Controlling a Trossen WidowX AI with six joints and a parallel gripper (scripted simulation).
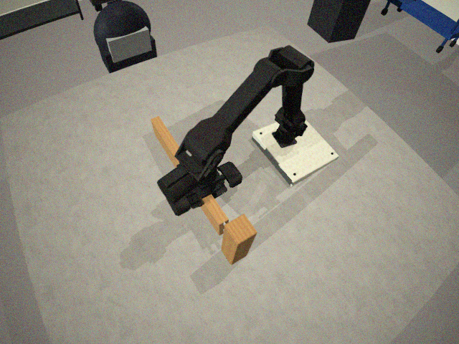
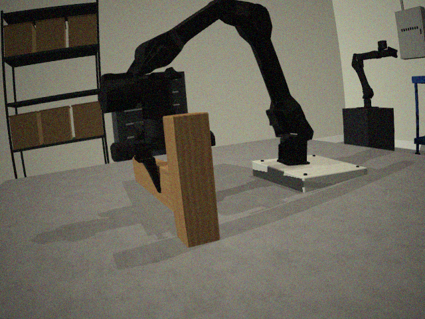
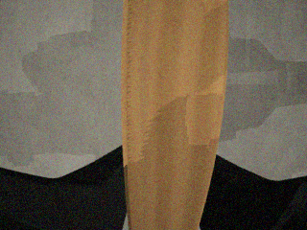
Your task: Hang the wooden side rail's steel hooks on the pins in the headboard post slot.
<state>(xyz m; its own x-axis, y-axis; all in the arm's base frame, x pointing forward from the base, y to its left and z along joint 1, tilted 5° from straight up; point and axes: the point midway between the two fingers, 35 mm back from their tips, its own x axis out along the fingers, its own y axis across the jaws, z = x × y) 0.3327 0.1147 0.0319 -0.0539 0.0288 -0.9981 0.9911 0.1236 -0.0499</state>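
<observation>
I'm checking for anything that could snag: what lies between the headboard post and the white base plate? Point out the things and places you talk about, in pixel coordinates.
Between the post (image 1: 239, 236) (image 2: 195, 181) and the base plate (image 1: 311, 159) (image 2: 329, 166), only shadows fall across the table; the top view shows no object there.

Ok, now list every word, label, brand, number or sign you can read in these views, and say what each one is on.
There is no readable text in any view.
Grey wall cabinet: a row of small dark marks, too small to read as text.
Robot arm: a small pale mark near the wrist in the top view, too blurred to tell if it is lettering.
</observation>
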